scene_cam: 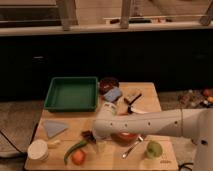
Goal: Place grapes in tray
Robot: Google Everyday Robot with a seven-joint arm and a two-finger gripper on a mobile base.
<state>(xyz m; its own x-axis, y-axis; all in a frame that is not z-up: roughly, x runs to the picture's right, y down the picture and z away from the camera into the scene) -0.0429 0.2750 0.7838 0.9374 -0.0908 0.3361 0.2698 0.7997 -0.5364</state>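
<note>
Wooden table (150,95) sits in front of a dark counter w/ window bars behind. Task looks barely begun: grapes (88,134) lie on the wood near the front, just left of the gripper (99,142), not in the tray (71,93) yet. Gripper is low over the table at the end of the white arm (150,122) reaching in from the right, close beside the grapes; can't tell how far its fingers are apart or whether they have hold of anything. Left to do, as I judge it: get the bunch, lift, carry to the back-left, set down inside the rim. Containers: tray looks bare inside, nothing showing on its floor. Red bowl (108,83) sits just right of the tray, contents too dark to tell. White cup (38,149) stands front-left. Green chili (74,149) and tomato (78,157) lie near the grapes, well apart from the tray.
</note>
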